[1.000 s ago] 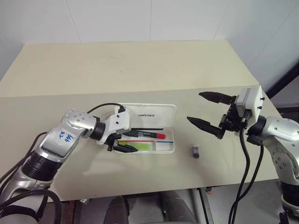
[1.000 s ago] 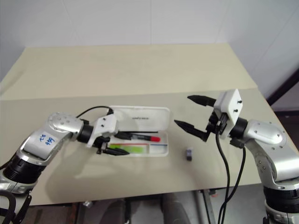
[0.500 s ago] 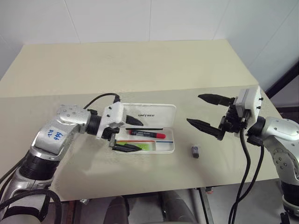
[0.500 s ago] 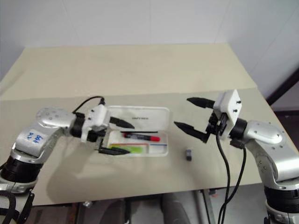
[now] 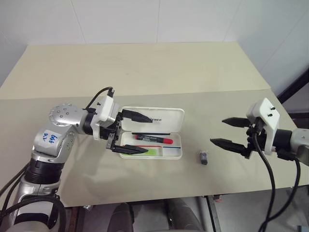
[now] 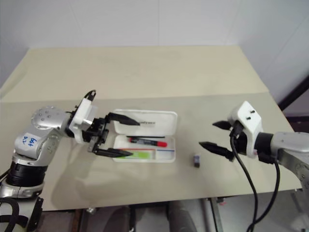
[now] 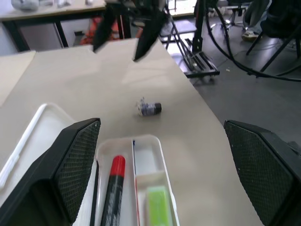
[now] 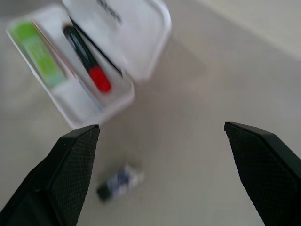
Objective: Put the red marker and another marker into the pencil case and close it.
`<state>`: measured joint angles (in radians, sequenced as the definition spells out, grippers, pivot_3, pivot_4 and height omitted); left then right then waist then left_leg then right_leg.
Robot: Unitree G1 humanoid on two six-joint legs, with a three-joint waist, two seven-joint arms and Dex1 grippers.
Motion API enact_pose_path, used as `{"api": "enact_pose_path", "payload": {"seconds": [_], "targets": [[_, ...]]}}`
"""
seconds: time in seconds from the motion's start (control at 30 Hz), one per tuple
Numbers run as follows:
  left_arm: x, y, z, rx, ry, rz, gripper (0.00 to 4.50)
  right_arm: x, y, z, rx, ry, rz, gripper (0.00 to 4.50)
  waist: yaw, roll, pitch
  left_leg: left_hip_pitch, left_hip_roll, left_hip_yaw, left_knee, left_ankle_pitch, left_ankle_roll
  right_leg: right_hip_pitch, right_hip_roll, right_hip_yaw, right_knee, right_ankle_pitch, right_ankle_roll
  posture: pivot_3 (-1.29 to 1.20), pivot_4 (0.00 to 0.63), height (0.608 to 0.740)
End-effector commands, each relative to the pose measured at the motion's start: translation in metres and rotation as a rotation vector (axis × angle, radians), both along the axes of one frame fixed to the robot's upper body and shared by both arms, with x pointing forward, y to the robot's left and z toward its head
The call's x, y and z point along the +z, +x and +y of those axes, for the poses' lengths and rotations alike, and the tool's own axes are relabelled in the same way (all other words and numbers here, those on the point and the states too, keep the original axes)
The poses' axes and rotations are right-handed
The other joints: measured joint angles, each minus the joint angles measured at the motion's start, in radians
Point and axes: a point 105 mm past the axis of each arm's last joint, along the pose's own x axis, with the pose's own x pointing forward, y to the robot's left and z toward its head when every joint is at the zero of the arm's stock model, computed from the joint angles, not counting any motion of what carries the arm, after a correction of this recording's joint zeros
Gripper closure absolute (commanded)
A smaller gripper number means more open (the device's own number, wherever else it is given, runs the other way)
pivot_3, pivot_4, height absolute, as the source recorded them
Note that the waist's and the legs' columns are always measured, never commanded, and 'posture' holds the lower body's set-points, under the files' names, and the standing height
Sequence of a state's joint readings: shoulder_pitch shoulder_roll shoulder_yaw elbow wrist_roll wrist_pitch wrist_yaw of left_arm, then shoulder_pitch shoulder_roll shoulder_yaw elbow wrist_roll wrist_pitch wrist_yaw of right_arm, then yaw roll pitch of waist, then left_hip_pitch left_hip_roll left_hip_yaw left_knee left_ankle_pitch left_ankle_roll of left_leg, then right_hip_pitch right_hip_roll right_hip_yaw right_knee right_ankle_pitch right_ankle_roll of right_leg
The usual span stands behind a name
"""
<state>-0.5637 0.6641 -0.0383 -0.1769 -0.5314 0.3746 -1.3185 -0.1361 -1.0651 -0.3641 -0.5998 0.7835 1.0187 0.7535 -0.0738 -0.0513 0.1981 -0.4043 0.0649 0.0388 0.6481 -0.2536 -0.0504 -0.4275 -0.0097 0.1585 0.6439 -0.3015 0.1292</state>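
Note:
The white pencil case (image 5: 176, 153) lies open on the table, its lid (image 5: 166, 118) folded back. In the tray, the red marker (image 5: 152, 139) lies along the far side and the lime-green marker (image 5: 150, 152) along the near side. My left gripper (image 5: 149, 136) hovers open over the tray's left end, holding nothing, one finger over the lid and one over the near rim. My right gripper (image 5: 217, 130) is open and empty, well to the right of the case. The left wrist view shows the red marker (image 7: 113, 188) and green marker (image 7: 157, 205) in the tray.
A small bottle-like object (image 5: 203, 157) with a dark cap lies on the beige table (image 5: 145, 72) between the case and my right gripper. The table's near edge runs just below the case. A white wall stands behind the table.
My left gripper opened, let go of the green marker in the tray and rose off it. My right arm drew back to the right and lower, still open.

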Motion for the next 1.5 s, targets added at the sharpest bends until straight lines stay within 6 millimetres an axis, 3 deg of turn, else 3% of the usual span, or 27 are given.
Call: {"api": "enact_pose_path", "payload": {"seconds": [0.03,0.27,0.43,0.7,1.07,1.5], "targets": [[-0.001,-0.003,-0.001,-0.006,-0.021,-0.011,0.03,0.005,-0.006,-0.006,-0.068,-0.054,0.016,0.00,-0.005,0.000,0.000,0.000,0.000,0.000,0.000,0.000,0.000,0.000,0.000,0.000,0.000,0.000,0.000,0.00,0.150,0.740],[-0.008,-0.001,0.004,-0.007,-0.004,-0.027,0.03,-0.020,-0.021,-0.005,-0.213,-0.021,0.261,0.00,-0.007,0.000,0.000,0.000,0.000,0.000,0.001,0.001,0.001,0.000,0.000,0.001,-0.001,-0.002,-0.006,0.00,0.150,0.740],[-0.001,0.001,0.001,-0.012,-0.052,-0.170,0.03,-0.036,-0.023,-0.006,-0.277,0.045,0.347,0.00,-0.007,0.000,0.000,-0.001,0.000,0.002,0.000,0.001,0.001,0.001,0.000,0.003,-0.006,-0.001,-0.007,0.00,0.150,0.740],[-0.012,-0.002,0.010,0.002,0.003,-0.175,0.03,-0.044,-0.009,0.011,-0.351,0.130,0.357,0.00,-0.014,-0.001,0.000,-0.001,0.000,0.004,-0.001,0.001,0.002,0.001,0.000,0.007,-0.008,-0.001,-0.007,0.00,0.150,0.740],[-0.011,-0.005,0.016,0.033,0.028,-0.174,0.03,-0.051,-0.010,0.049,-0.385,0.185,0.461,0.00,-0.014,-0.001,0.000,-0.003,0.001,0.008,-0.002,0.001,0.004,0.001,-0.001,0.010,-0.016,-0.001,-0.008,0.00,0.150,0.740],[-0.007,-0.006,0.019,0.062,0.035,-0.182,0.03,-0.057,0.000,0.053,-0.409,0.156,0.472,0.00,-0.013,-0.001,0.000,-0.003,0.002,0.009,-0.003,0.000,0.004,0.000,-0.001,0.010,-0.016,-0.001,-0.009,0.00,0.150,0.740]]}}
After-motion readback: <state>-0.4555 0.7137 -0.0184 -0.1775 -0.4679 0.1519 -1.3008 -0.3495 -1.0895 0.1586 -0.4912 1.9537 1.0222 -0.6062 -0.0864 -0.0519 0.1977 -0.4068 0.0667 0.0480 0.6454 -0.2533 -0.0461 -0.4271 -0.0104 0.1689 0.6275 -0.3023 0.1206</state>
